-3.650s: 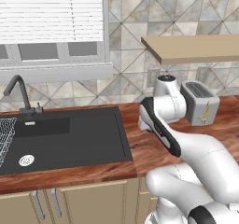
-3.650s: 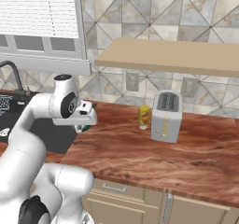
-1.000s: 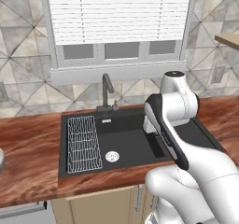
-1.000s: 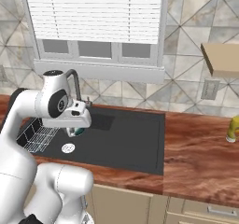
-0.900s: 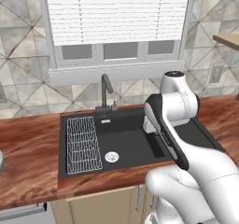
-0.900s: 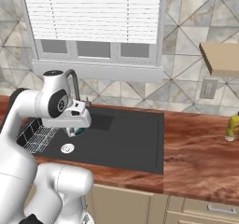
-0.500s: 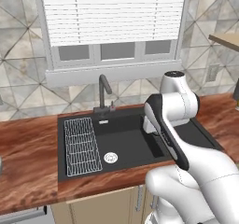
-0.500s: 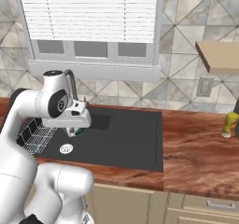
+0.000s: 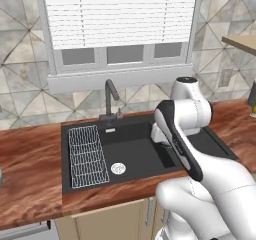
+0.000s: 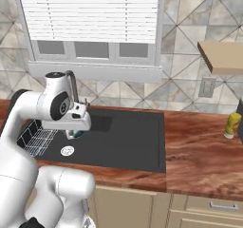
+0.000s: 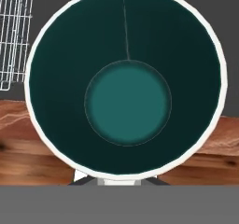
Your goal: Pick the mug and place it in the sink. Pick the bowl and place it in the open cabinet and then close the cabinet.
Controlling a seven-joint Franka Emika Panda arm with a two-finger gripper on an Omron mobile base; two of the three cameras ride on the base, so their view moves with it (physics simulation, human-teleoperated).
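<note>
I look straight down into the mug (image 11: 127, 83), dark teal inside with a white rim, which takes up most of the hand view. My gripper (image 10: 77, 131) is shut on the mug (image 10: 74, 136) and holds it above the front left part of the black sink (image 10: 124, 141). In the left base view the sink (image 9: 142, 151) lies ahead with its white wire rack (image 9: 87, 156), round drain (image 9: 118, 168) and dark faucet (image 9: 111, 98); my forearm hides the hand there. The bowl and the cabinet are out of view.
Wooden counter (image 9: 30, 159) runs on both sides of the sink, and its front strip (image 11: 23, 148) lies below the mug. A yellow bottle (image 10: 232, 124) stands on the right counter. A beige wooden board (image 10: 223, 56) juts in at the upper right. A window with blinds (image 9: 120, 19) is behind.
The whole scene has slid to the right in both base views, so the base has driven left. The arm keeps the same pose, still holding the mug.
</note>
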